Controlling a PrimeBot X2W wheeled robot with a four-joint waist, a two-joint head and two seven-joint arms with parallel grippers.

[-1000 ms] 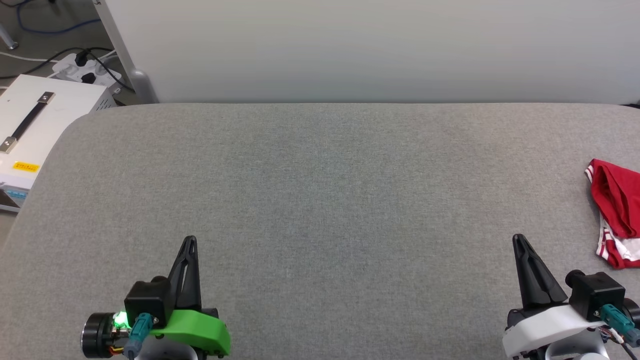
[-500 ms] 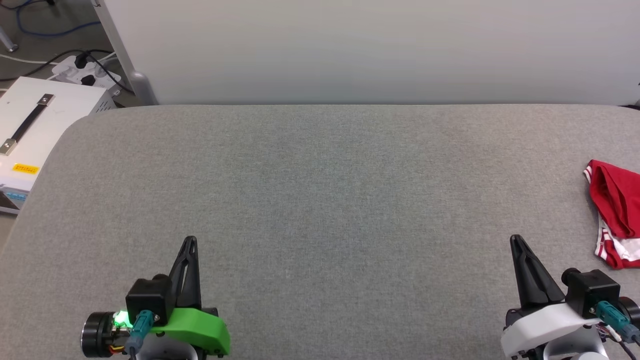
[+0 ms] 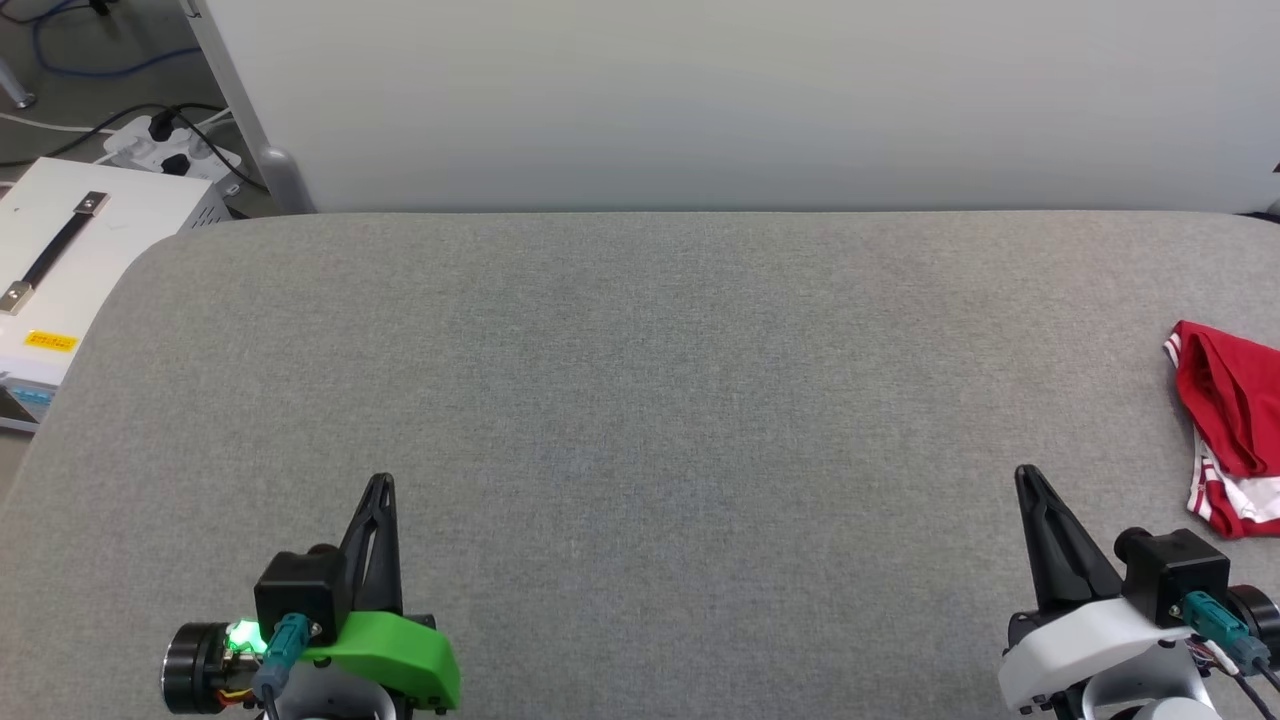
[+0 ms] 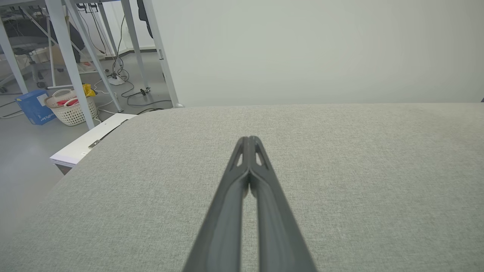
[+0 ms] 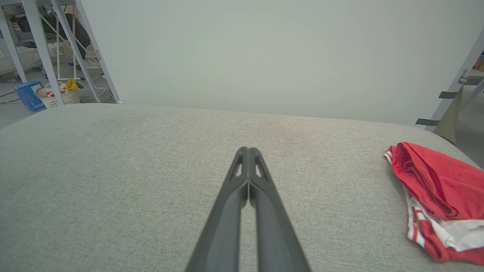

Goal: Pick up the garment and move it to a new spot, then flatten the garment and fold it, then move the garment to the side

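The garment (image 3: pixel 1228 420) lies folded at the table's far right edge, red with white and red-striped trim, partly cut off by the head view's border. In the right wrist view the garment (image 5: pixel 435 189) sits to the right of the fingers, apart from them. My right gripper (image 3: pixel 1028 476) is shut and empty near the front right, left of the garment. My left gripper (image 3: pixel 380 482) is shut and empty at the front left. Both pairs of fingers meet at the tips in the wrist views: left gripper (image 4: pixel 249 139), right gripper (image 5: pixel 247 149).
A grey fabric-covered table (image 3: pixel 640 380) spreads wide between the grippers. A white panel (image 3: pixel 700 100) stands behind it. A white case with a handle (image 3: pixel 60 270) and a power strip (image 3: pixel 170 140) lie off the left side. A laundry basket (image 4: pixel 70 107) stands on the floor.
The whole head picture has shifted slightly, so the camera moved. The right gripper has not moved. The garment and left gripper stay put.
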